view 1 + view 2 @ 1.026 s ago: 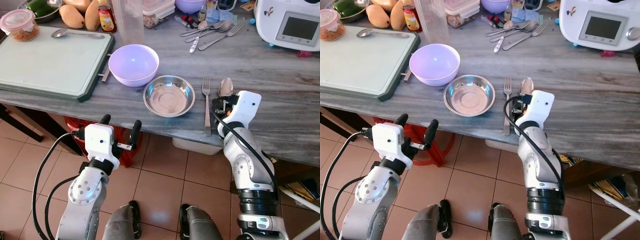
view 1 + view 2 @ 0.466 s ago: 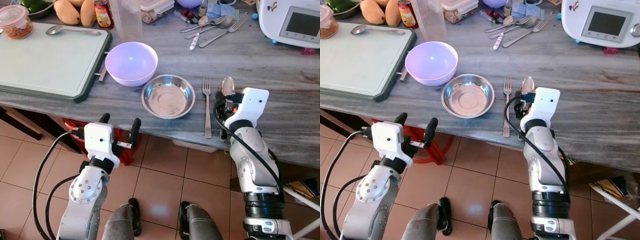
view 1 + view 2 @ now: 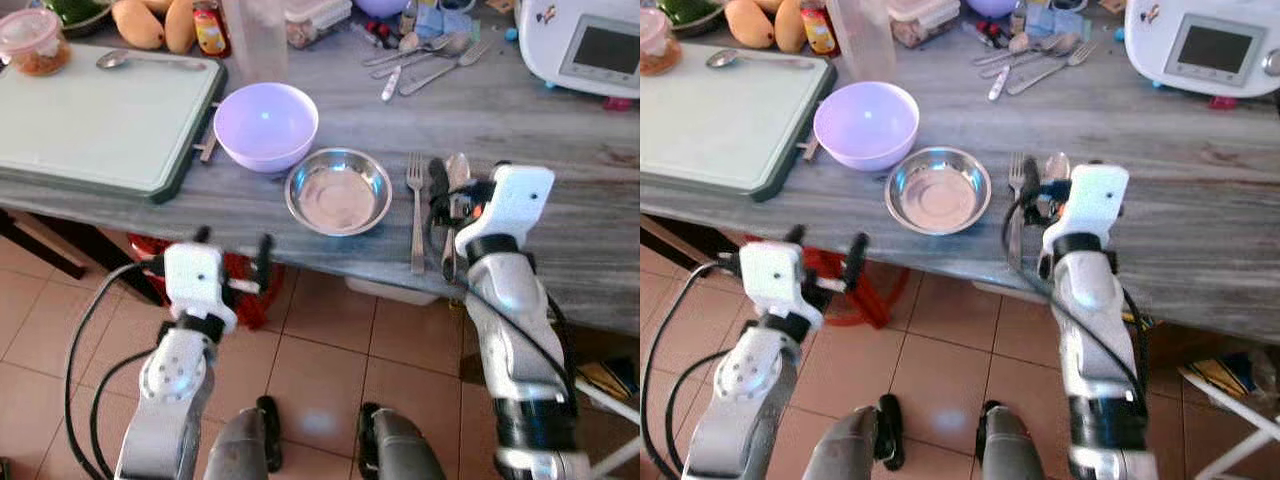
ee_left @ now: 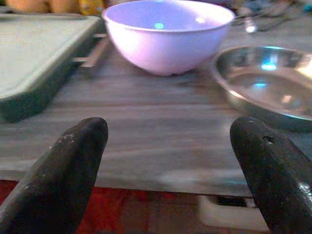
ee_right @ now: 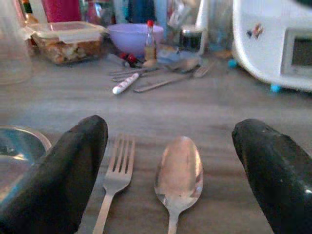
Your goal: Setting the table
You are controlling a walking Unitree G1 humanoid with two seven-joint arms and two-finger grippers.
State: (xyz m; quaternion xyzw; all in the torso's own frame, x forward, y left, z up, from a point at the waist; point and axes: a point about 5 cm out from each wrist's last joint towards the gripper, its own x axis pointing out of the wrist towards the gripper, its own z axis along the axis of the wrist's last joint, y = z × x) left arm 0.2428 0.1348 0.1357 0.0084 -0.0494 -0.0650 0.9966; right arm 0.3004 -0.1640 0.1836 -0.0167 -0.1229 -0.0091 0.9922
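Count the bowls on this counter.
4: a lavender bowl beside the cutting board, a steel bowl right of it, a purple bowl at the back, and a metal bowl of greens far left. Clutter may hide others.

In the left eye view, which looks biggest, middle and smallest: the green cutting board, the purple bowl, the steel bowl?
1. Green cutting board, clearly largest.
2. Purple bowl and steel bowl look about equally wide; the purple one is deeper. I would not rank them.
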